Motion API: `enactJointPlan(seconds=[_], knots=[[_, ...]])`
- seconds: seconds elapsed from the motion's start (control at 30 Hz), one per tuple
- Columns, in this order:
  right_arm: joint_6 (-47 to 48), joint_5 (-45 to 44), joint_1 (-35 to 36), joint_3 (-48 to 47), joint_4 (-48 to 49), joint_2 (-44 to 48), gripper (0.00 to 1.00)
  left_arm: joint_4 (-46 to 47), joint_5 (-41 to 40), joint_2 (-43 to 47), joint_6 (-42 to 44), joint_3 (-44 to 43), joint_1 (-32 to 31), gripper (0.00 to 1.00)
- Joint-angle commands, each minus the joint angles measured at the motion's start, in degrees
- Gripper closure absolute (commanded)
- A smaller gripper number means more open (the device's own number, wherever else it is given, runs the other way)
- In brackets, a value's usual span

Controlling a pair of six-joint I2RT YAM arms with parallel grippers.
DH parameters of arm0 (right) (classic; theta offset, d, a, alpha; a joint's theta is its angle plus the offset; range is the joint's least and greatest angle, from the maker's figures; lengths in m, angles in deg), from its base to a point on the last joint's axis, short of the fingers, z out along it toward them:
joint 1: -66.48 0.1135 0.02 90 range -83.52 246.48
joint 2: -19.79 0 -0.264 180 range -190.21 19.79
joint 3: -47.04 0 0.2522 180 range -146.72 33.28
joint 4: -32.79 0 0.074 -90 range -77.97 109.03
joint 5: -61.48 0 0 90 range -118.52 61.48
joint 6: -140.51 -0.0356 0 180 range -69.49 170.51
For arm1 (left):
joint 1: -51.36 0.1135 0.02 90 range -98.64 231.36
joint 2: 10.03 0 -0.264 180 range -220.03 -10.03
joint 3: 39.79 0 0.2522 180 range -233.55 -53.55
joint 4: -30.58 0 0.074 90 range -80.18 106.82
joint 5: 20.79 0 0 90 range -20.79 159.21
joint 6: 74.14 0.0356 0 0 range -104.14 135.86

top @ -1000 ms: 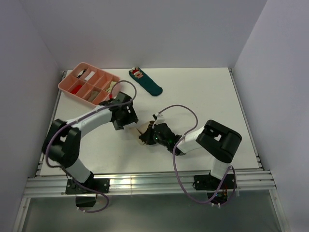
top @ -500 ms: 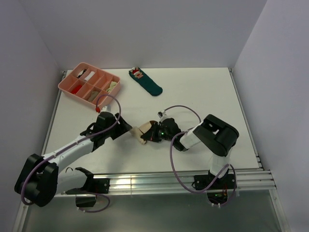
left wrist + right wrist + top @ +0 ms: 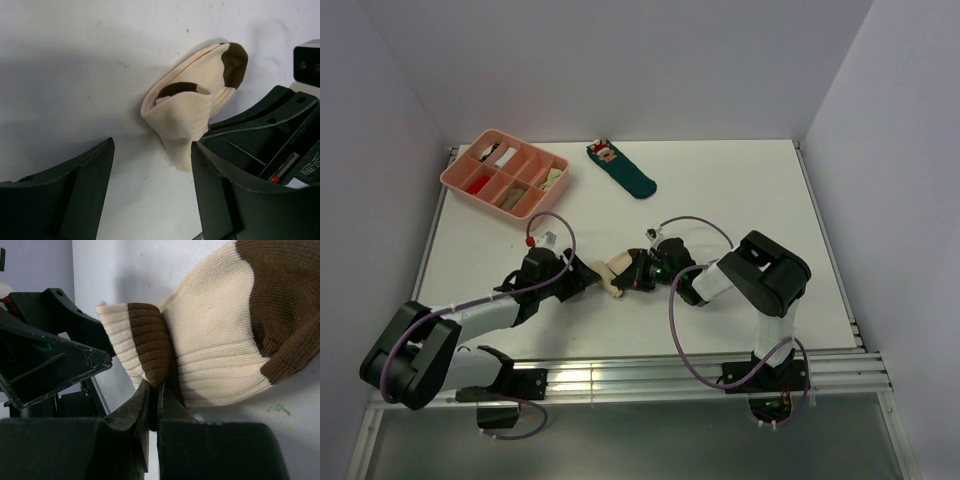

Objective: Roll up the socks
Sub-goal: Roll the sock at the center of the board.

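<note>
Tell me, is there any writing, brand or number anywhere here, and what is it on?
Nothing can be read.
A small label on the right gripper has tiny print, too blurred to read.
The teal sock shows a red-and-white figure, with no letters that can be made out.

Two robot arms, the left arm (image 3: pixel 490 308) and the right arm (image 3: pixel 765 275); one cream-and-brown sock (image 3: pixel 612 275); one dark teal sock (image 3: pixel 630 175); one pink divided tray (image 3: pixel 468 154).
</note>
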State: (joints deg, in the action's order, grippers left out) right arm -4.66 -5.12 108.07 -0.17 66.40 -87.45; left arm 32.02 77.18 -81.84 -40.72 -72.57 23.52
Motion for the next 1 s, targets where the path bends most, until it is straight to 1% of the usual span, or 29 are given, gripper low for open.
enactJointPlan(seconds=[0.0,0.33,0.4,0.43,0.47,0.53,0.57,0.63,0.67,0.7,0.77,0.8,0.83,0.87,0.9,0.97], knots=[[1.65,0.33,-0.01,1.46,-13.80,-4.47,1.00,5.62,0.91,-3.15,-0.03,-0.22,-0.20,0.32],[1.13,1.83,-0.54,0.41,-14.33,-5.00,1.00,7.74,0.03,-11.77,0.59,-2.15,-0.38,0.43],[1.21,2.26,-0.54,0.41,-14.15,-5.00,1.00,7.83,-0.23,-13.44,0.33,-2.33,-0.47,0.48],[1.30,2.44,-0.62,0.06,-14.50,-5.00,1.00,7.56,-0.41,-14.23,0.07,-2.42,-0.55,0.55],[1.56,2.44,-0.63,-0.21,-14.94,-5.08,1.00,7.39,-0.50,-14.58,-0.02,-2.59,-0.55,0.67],[2.35,2.44,-0.63,-0.56,-15.82,-4.73,1.00,5.90,-0.41,-15.11,0.32,-3.99,-0.55,0.74],[2.70,2.09,-0.54,-0.82,-17.04,-4.47,1.00,3.02,-1.19,-15.29,0.76,-4.70,-0.64,0.79],[4.37,1.65,-0.63,-1.79,-18.63,-3.07,0.96,-0.86,-2.86,-15.20,1.64,-7.59,-0.99,0.86],[5.07,0.61,-0.63,-2.05,-20.46,-2.37,0.91,-5.49,-3.65,-15.11,1.99,-8.82,-1.17,0.91],[6.82,-0.19,-0.63,-2.32,-21.52,-1.66,0.82,-7.80,-5.40,-15.03,2.26,-11.36,-1.34,0.94],[8.50,-1.68,-0.63,-3.20,-23.72,1.32,0.74,-12.37,-6.90,-15.11,2.96,-13.92,-1.70,0.97],[10.34,-3.95,-0.63,-3.37,-25.99,2.55,0.65,-17.52,-7.70,-15.29,3.05,-16.46,-2.04,0.98],[11.31,-5.10,-0.54,-3.81,-27.06,5.00,0.62,-19.40,-7.70,-15.98,3.49,-17.87,-2.22,0.99],[12.19,-6.60,-0.54,-4.07,-28.29,6.33,0.59,-21.16,-9.44,-16.34,3.58,-19.11,-2.40,0.99],[13.94,-9.05,-0.45,-4.08,-30.13,7.65,0.55,-25.70,-10.07,-16.95,3.58,-21.99,-2.75,0.99],[15.44,-12.05,-0.10,-4.25,-32.33,11.51,0.52,-29.42,-11.65,-19.15,4.02,-24.73,-3.19,0.99]])
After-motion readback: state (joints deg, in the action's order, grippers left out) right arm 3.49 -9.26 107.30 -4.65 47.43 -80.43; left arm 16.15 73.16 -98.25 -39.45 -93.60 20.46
